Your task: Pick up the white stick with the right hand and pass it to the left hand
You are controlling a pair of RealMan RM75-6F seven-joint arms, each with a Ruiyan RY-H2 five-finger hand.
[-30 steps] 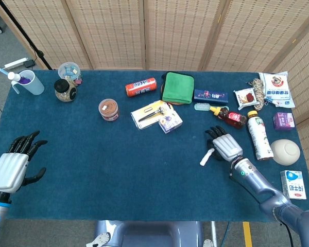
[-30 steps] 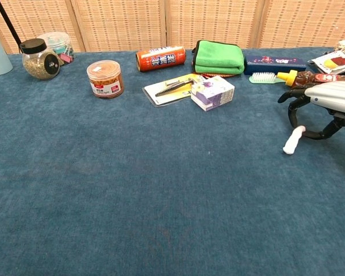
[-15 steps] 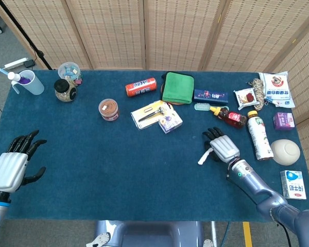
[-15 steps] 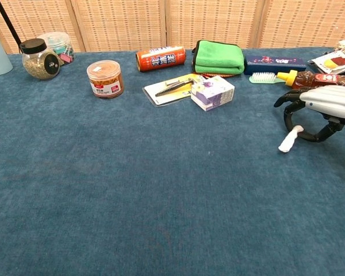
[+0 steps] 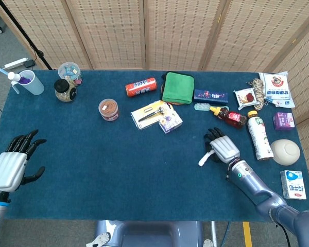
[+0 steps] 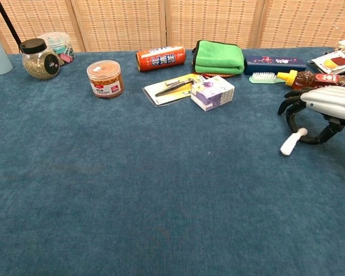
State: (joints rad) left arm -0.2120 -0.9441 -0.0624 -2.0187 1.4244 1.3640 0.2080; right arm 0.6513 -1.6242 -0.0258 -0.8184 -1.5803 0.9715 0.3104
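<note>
The white stick (image 5: 205,158) is short and lies tilted at the right of the blue table cloth. My right hand (image 5: 224,146) arches over its upper end. In the chest view the stick (image 6: 291,142) slants down to the left, and the thumb and a finger of the right hand (image 6: 328,103) pinch its top while the other fingers curl above. Its lower end is at or just over the cloth. My left hand (image 5: 13,164) hovers far off at the table's front left corner, fingers spread, holding nothing. The chest view does not show it.
Behind the right hand lie a red sauce bottle (image 5: 229,117), a white bottle (image 5: 259,136) and a teal brush (image 5: 201,106). A small purple box (image 5: 170,122), a green cloth (image 5: 177,88), an orange can (image 5: 141,87) and a jar (image 5: 108,109) sit further back.
The right hand shifted a little left with the stick, then back slightly right, and the stick now tilts less steeply. The left hand has not moved.
</note>
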